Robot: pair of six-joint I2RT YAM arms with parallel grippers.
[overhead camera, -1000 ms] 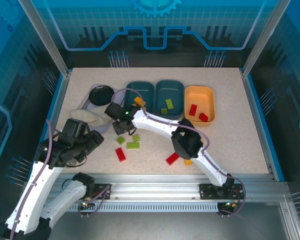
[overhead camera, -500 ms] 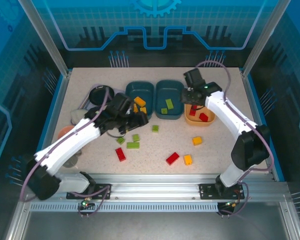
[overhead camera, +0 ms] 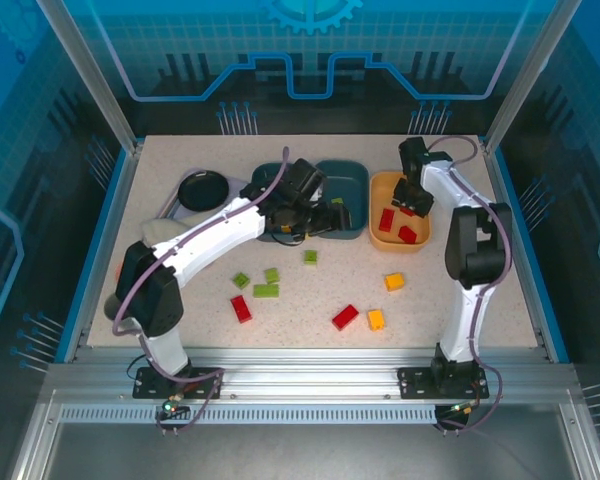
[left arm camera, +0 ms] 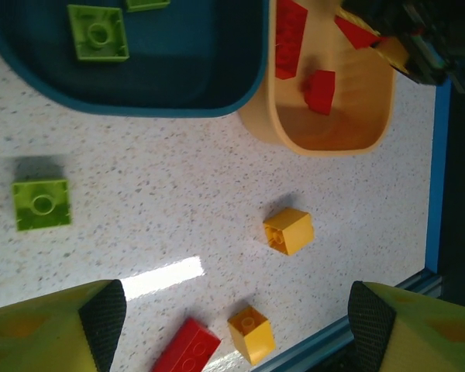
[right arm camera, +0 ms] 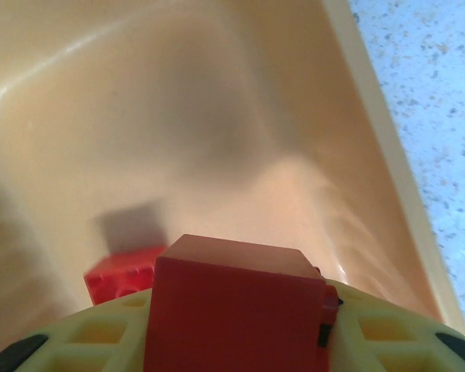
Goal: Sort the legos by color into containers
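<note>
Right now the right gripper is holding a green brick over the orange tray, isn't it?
Not green: the brick in the right gripper is red. It is held over the orange tray, as the right wrist view shows.

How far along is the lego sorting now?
Done: two reds in the orange tray, greens in a teal tray. In hand: right gripper holds a red brick over the orange tray; left gripper open, empty. Left on the table: four loose greens, two loose reds, two yellows.
</note>
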